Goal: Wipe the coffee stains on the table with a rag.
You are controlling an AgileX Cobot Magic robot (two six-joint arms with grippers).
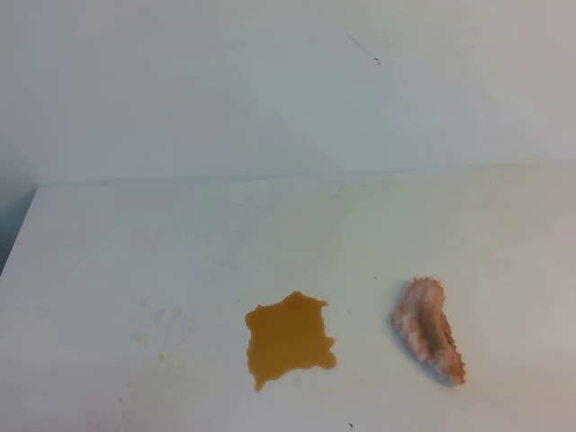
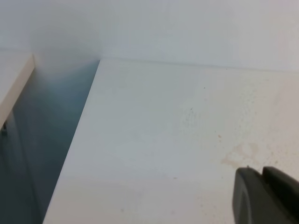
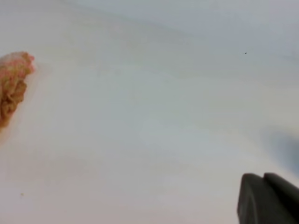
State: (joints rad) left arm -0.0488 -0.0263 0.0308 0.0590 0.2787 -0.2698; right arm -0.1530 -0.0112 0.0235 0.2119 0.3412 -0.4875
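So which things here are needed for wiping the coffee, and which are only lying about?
For the job:
coffee stain
rag
table

Lying about:
faint tan smears left of the stain
wall

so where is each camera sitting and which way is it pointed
Exterior high: above the front of the table, angled down toward the back wall; shows the coffee stains and the rag right of them; no part of the robot shows.
Left wrist: on the left arm, looking across the table's left edge; only dark fingers at the lower right.
Right wrist: on the right arm, looking over bare tabletop; dark fingers at the lower right.
Shared: the rag appears in the exterior and right wrist views.
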